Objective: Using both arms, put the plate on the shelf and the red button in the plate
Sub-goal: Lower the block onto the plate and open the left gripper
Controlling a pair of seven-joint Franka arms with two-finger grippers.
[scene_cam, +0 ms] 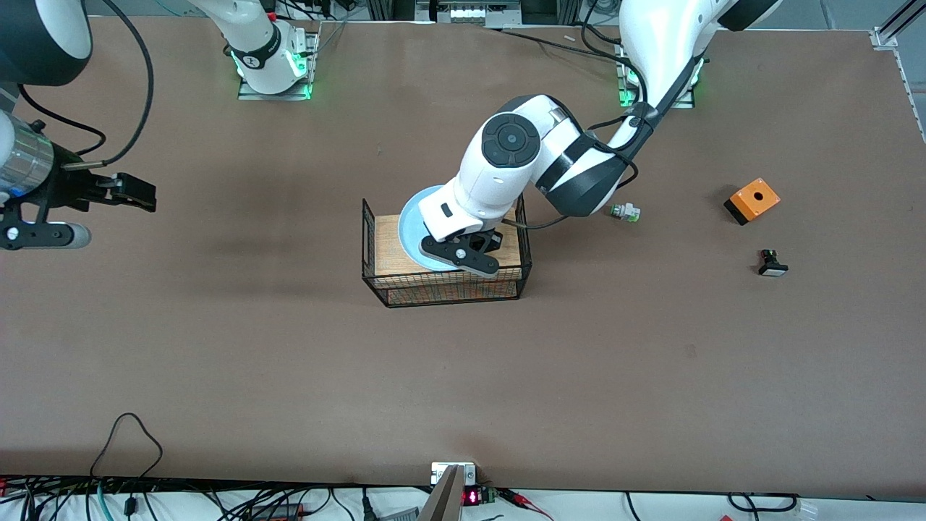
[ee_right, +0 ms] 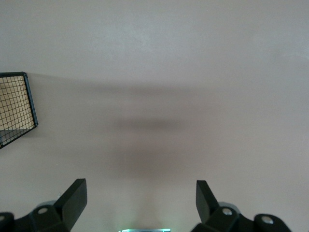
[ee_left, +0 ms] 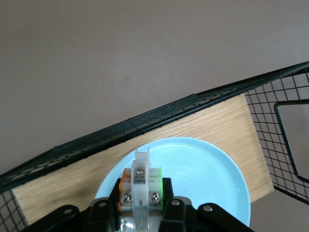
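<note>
The light blue plate (scene_cam: 409, 230) lies on the wooden floor of a black wire basket (scene_cam: 448, 297) at mid table. My left gripper (scene_cam: 463, 253) is over the plate inside the basket, shut on a small white-bodied button (ee_left: 141, 176) with orange and green sides. Its cap end is hidden between the fingers, so its colour does not show. The left wrist view shows the plate (ee_left: 207, 179) right under the held button. My right gripper (scene_cam: 137, 192) is open and empty, waiting over bare table toward the right arm's end; it also shows in the right wrist view (ee_right: 141, 195).
A green-capped button (scene_cam: 623, 212) lies beside the basket toward the left arm's end. Farther that way are an orange box (scene_cam: 752, 200) and a black-and-white button (scene_cam: 772, 264). The basket's wire rim (ee_left: 145, 118) stands around the plate, and its corner (ee_right: 14, 106) shows in the right wrist view.
</note>
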